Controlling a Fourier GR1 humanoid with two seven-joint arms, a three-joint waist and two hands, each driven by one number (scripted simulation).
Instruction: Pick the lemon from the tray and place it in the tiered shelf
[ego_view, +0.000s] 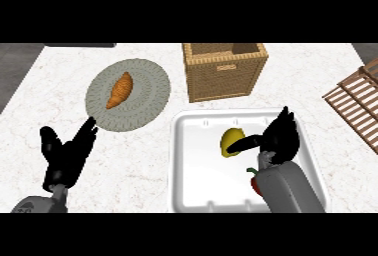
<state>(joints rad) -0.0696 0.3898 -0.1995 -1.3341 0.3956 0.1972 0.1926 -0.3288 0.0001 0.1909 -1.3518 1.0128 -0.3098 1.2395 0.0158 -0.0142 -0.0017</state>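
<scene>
The yellow lemon (231, 141) lies in the white tray (193, 165), towards its far half. My right hand (279, 136) is over the tray just right of the lemon, fingers straight and pointing away from me, its thumb stretched across the lemon's near part. The hand is open and nothing is curled round the lemon. The wooden slatted tiered shelf (359, 107) stands at the right edge, only partly in view. My left hand (65, 156) rests open at the lower left, fingers up, away from the tray.
A grey round plate (144, 107) with a croissant (119, 90) lies at the back left. A wicker basket (224, 72) stands behind the tray. A red pepper (255, 185) lies in the tray, partly hidden by my right forearm.
</scene>
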